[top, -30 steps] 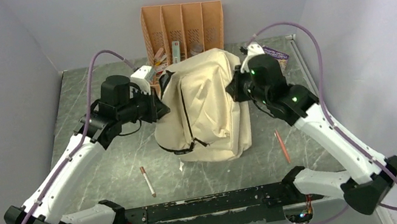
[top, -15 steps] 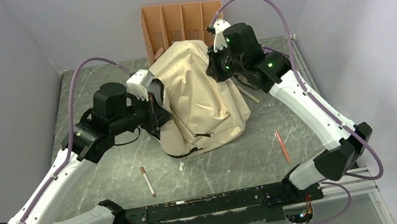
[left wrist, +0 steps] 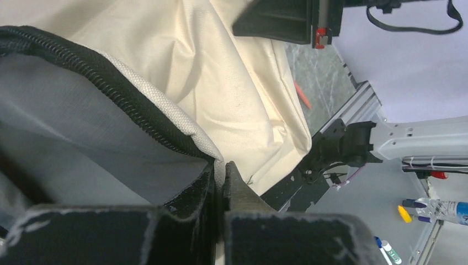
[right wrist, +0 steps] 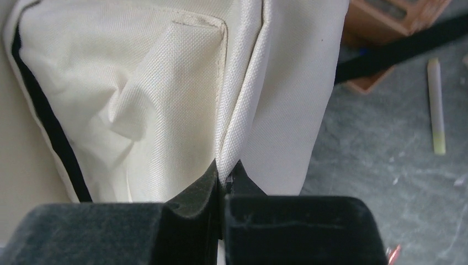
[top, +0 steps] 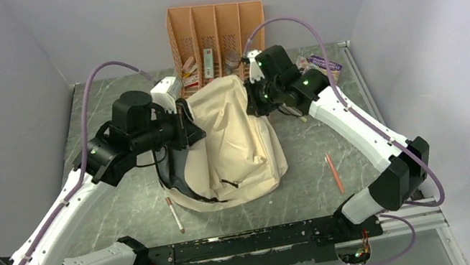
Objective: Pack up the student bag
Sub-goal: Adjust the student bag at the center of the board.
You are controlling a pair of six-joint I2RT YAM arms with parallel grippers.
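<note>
Lowered since the earlier view, the large cream fabric backpack sags on the grey worktop, mouth open. The left pincer clamps its zipper rim, the right pincer its seam. 2 slim pencils lie outside, unpacked.

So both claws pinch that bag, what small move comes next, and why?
Probably let go of the bag so it settles on the table: the left gripper pinches its zipper edge, the right gripper a seam, and a pen lies outside on the table.
</note>
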